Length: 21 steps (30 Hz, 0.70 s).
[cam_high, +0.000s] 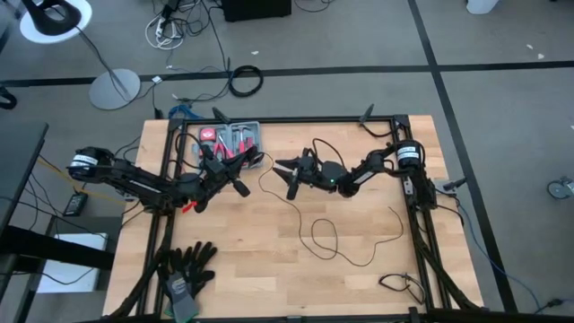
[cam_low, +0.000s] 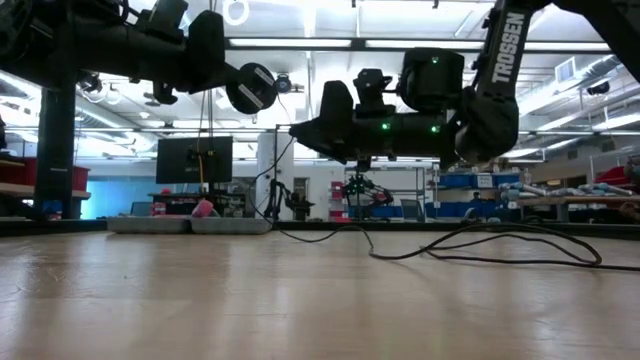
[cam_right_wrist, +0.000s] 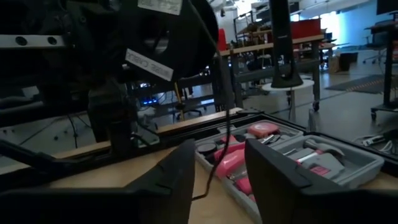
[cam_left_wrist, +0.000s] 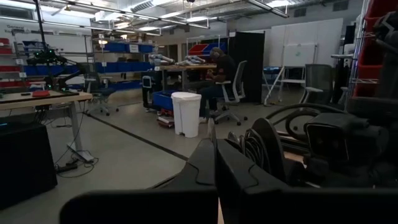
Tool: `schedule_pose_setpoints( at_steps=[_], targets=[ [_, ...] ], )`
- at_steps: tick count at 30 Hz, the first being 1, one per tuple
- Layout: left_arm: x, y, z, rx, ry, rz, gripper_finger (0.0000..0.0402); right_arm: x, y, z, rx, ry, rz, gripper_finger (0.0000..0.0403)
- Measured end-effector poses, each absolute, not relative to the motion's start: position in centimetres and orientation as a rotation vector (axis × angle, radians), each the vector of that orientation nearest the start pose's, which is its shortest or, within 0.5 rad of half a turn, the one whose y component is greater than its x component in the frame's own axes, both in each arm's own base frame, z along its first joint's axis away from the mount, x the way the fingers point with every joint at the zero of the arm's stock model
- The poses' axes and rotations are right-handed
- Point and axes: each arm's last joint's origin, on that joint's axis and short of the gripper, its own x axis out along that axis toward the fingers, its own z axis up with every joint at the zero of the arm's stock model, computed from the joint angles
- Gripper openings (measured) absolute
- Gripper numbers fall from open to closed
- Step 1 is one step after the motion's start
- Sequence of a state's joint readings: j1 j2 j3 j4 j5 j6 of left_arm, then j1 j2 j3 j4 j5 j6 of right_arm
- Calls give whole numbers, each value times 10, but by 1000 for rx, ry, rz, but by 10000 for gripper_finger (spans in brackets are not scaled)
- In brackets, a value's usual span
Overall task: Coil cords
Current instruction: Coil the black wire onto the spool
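The cord [cam_high: 325, 235] lies loose on the table [cam_high: 269, 287], trailing from the left gripper's fingertips at about 11 o'clock of the tabletop, down past the middle, to a loop and a long tail toward 4 o'clock. One strand rises past the right gripper [cam_high: 292, 178], which hovers above the table centre; in the right wrist view the cord [cam_right_wrist: 214, 140] hangs between its parted fingers [cam_right_wrist: 180, 174], and I cannot tell whether it touches either pad. So this gripper stands open — not clamped on the wire.

The left gripper [cam_high: 239, 178] hangs just at 9 o'clock of the right one, fingers closed on the cord.

The bulk of the cord lies at 5 o'clock of the right gripper, its run going roughly 11 to 5 — and the right arm is the nearer to that loop. I judge the coil barely begun.
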<state>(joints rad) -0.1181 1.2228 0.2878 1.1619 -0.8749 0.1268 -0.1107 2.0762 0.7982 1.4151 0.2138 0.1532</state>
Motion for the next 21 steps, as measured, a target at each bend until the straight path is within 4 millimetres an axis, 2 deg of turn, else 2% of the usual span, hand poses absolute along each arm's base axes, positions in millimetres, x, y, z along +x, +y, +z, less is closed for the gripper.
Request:
schedule_pose_setpoints(
  at_steps=[8, 17, 21],
  targets=[
    [210, -3, 211, 7, -160, 765, 0, 369, -42, 130, 169, -153, -300, 105],
    [210, -3, 212, 6, -162, 764, 0, 382, -44, 133, 155, -108, -304, 62],
    [211, -3, 212, 6, -162, 764, 0, 382, -44, 133, 155, -108, -306, 26]
  ],
)
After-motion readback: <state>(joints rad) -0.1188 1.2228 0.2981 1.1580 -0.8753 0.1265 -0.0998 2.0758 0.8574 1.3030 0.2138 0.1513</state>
